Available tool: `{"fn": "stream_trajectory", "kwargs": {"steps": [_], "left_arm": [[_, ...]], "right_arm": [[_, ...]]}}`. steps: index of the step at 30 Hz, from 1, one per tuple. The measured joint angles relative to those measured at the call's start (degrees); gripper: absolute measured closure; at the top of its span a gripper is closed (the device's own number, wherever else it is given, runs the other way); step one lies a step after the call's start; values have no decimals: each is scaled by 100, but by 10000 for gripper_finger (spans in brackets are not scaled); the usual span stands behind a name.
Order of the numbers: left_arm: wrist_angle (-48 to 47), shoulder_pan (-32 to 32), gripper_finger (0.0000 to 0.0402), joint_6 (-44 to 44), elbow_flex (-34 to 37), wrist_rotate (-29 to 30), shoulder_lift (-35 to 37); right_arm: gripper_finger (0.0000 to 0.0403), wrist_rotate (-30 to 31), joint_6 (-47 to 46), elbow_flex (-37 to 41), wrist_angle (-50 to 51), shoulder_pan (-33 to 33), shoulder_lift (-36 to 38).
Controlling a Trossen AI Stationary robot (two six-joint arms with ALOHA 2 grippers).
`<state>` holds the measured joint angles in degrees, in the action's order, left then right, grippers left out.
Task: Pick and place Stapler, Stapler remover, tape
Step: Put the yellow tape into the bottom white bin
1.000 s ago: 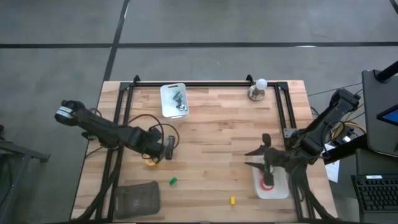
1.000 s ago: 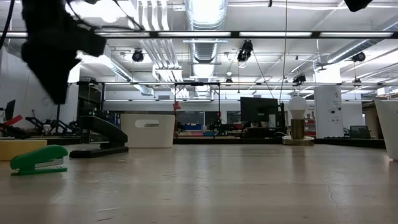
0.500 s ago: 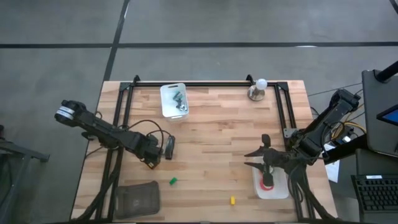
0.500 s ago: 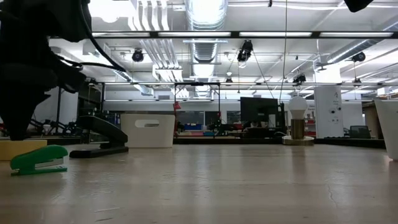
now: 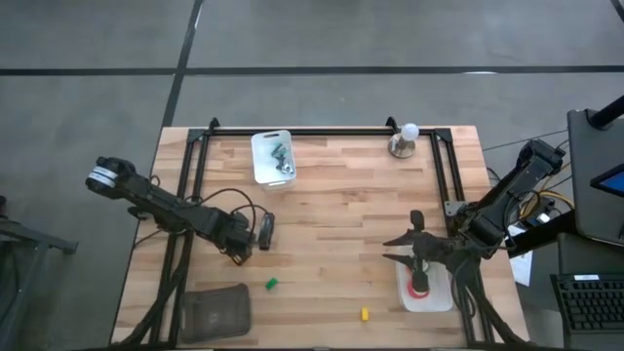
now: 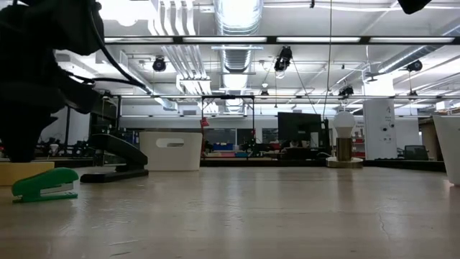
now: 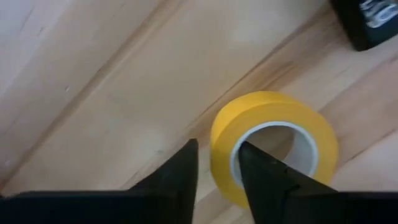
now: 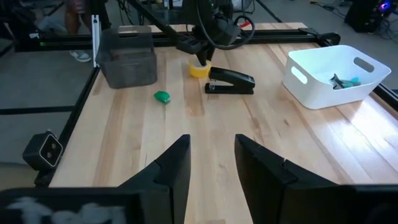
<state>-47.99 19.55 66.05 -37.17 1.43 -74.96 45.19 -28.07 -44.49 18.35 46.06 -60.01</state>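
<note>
Left hand (image 7: 216,165) on yellow tape (image 7: 273,146)
Fingers straddle the roll's wall, part closed, beside stapler (image 8: 231,81). Right hand (image 8: 211,163) part open, empty, over worktop (image 5: 341,214).

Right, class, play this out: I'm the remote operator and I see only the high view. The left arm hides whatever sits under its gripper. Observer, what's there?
Observer: A yellow tape roll. The left gripper is open, with one finger in the roll's hole and one outside its wall, not clamped.
Operator: And that green speck nearer the front edge?
Observer: The low view shows it as a small green stapler-shaped thing lying flat on the table.
Operator: Is the right gripper carrying anything?
Observer: No. Its wrist view shows the right gripper open, with nothing between its fingers.
</note>
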Motion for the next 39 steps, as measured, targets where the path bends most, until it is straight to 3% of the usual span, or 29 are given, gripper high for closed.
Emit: {"fn": "stream_trajectory", "kwargs": {"steps": [6,12,16,20,26,31,39], "left_arm": [[130,0,371,-181,-10,11,0],[12,0,369,-332,-64,11,22],[-255,-2,345,-416,-375,11,33],[-574,-4,355,-658,-838,102,33],[-519,0,371,-1198,-1528,954,35],[761,0,350,-2172,-1812,1851,36],[4373,0,363,-4248,-1621,2043,-62]], "right_arm": [[294,0,20,0,-11,-72,0],[305,0,34,2,-11,-199,0],[313,0,110,3,-18,-223,0],[322,0,131,2,-31,-227,0],[334,0,131,3,-55,-225,0],[340,0,132,69,-210,-267,-57],[344,-17,843,142,-1216,-541,-654]]}}
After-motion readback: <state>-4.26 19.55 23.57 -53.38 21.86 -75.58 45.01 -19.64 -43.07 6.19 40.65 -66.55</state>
